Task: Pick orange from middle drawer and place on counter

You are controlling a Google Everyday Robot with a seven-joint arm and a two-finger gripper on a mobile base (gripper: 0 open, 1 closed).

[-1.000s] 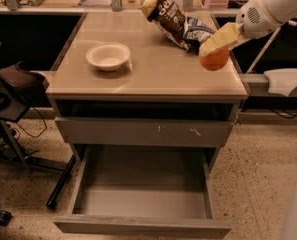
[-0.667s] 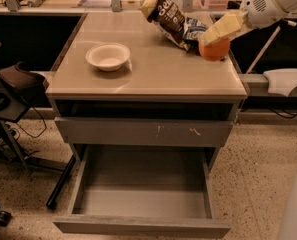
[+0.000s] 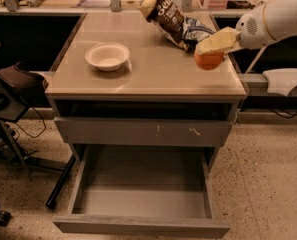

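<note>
The orange [image 3: 209, 60] is held in my gripper [image 3: 206, 52], whose pale fingers [image 3: 215, 40] are shut over its top. It hangs at the right side of the beige counter [image 3: 153, 76], close to the surface; I cannot tell if it touches. My white arm [image 3: 275, 19] reaches in from the upper right. The middle drawer [image 3: 143, 201] is pulled out wide open below, and its grey floor holds nothing.
A white bowl [image 3: 107, 56] sits on the counter's left. A dark snack bag [image 3: 169, 15] and a blue-white bag [image 3: 194, 31] lie at the back right, just behind the orange. A shut drawer front with pale scratches [image 3: 143, 132] is above the open drawer. A black chair [image 3: 10, 84] stands left.
The gripper with the orange rose a little, then came down and slightly left, closer to the counter top. The drawer, bowl and bags have not moved.
</note>
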